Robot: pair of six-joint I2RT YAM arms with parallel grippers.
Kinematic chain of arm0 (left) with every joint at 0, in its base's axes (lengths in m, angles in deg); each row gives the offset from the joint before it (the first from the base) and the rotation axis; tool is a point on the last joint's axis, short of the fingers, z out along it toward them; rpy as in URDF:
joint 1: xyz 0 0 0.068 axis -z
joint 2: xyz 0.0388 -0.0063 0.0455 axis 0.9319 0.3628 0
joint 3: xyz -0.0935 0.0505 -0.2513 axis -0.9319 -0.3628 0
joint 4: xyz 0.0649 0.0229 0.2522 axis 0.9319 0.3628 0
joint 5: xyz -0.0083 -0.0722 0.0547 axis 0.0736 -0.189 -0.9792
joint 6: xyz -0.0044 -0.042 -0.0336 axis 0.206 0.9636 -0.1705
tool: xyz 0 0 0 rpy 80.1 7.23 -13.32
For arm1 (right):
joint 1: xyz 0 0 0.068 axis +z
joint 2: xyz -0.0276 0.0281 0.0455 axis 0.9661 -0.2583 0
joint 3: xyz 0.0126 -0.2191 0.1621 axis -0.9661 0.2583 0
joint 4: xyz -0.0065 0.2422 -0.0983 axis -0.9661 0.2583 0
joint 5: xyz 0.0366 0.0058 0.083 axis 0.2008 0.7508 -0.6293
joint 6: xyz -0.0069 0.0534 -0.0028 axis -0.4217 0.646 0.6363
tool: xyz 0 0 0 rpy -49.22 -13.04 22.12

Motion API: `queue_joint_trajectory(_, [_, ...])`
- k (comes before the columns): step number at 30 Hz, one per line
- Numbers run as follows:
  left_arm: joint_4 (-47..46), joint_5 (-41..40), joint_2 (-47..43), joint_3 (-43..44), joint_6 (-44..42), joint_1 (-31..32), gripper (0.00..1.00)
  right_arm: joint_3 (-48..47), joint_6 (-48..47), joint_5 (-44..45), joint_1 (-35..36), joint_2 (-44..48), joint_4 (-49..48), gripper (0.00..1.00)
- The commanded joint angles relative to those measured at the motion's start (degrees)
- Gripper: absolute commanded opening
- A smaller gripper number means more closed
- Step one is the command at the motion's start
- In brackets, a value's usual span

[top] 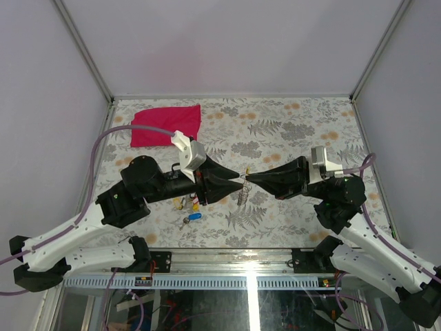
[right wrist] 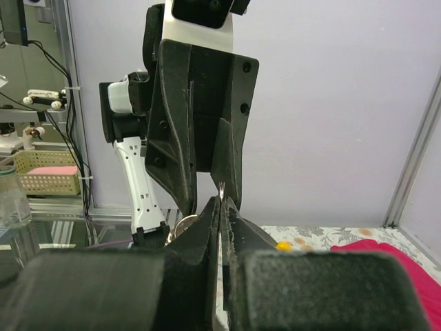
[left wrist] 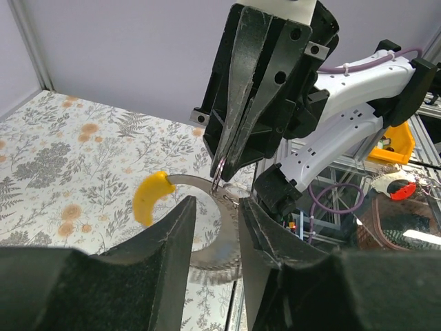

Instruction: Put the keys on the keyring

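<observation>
My two grippers meet tip to tip above the table's middle. My right gripper (top: pixel 249 178) (right wrist: pixel 222 200) is shut on the keyring (left wrist: pixel 217 181), whose thin metal edge pokes out at its tips. The ring's chain (top: pixel 242 196) hangs below. My left gripper (top: pixel 239 181) (left wrist: pixel 217 207) has its jaws a little apart, with the silvery metal of a yellow-headed key (left wrist: pixel 151 196) in the gap, not yet gripped. The key's metal lies right against the ring. Other keys (top: pixel 186 204), one of them blue (top: pixel 195 216), lie on the cloth under my left arm.
A red cloth (top: pixel 167 125) lies at the back left of the floral table cover (top: pixel 289 131). Grey walls close in the table on three sides.
</observation>
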Motion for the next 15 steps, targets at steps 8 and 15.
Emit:
queue_joint_trajectory(8, [-6.1,2.5,1.3,2.4,-0.9,0.2,0.3,-1.2,3.7,-0.9,0.4,-0.6,-7.0,0.0])
queue_joint_trajectory(15, [-5.4,2.6,0.4,2.8,-1.7,0.3,0.27,-1.2,3.8,-1.0,0.3,-0.3,-7.3,0.0])
